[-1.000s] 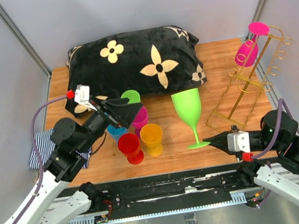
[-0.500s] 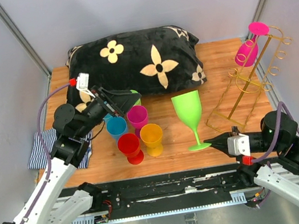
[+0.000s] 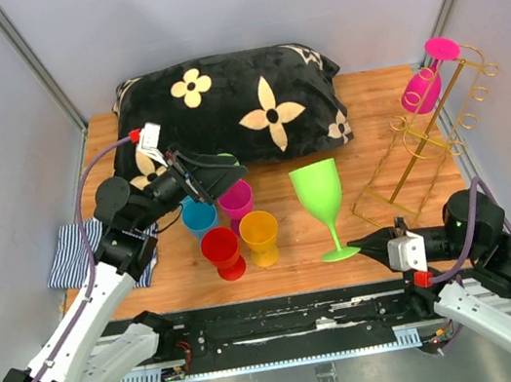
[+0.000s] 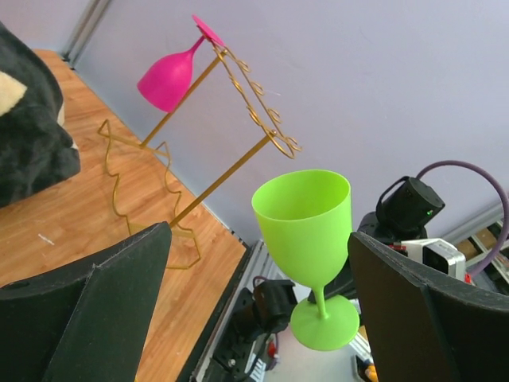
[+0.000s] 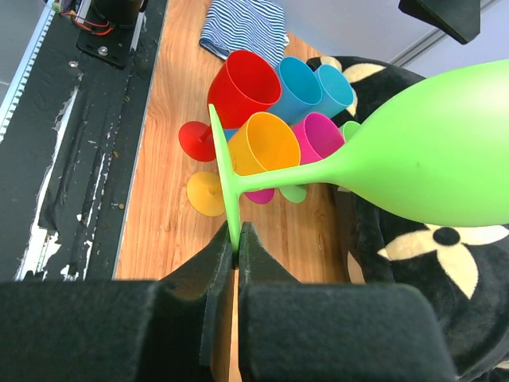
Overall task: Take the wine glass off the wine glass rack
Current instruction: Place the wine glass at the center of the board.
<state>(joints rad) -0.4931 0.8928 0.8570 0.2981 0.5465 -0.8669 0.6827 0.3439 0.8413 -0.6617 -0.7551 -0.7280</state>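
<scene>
A pink wine glass (image 3: 423,87) hangs upside down from the top rails of the gold wire wine glass rack (image 3: 424,149) at the table's right; both also show in the left wrist view, the pink glass (image 4: 169,79) on the rack (image 4: 238,163). My right gripper (image 3: 364,244) is shut on the foot rim of a green wine glass (image 3: 320,191), holding it upright near the table's front edge. The right wrist view shows the jaws (image 5: 237,232) pinching the thin green foot (image 5: 225,179). Over the cups, my left gripper (image 3: 229,172) is open and holds nothing.
Red (image 3: 222,252), orange (image 3: 260,235), blue (image 3: 199,217) and pink (image 3: 235,198) cups stand close together at centre left. A black flowered pillow (image 3: 231,106) fills the back. A striped cloth (image 3: 69,254) lies at the left edge.
My left arm has turned a little over the cups, still open. The green wine glass and the right gripper have barely moved.
</scene>
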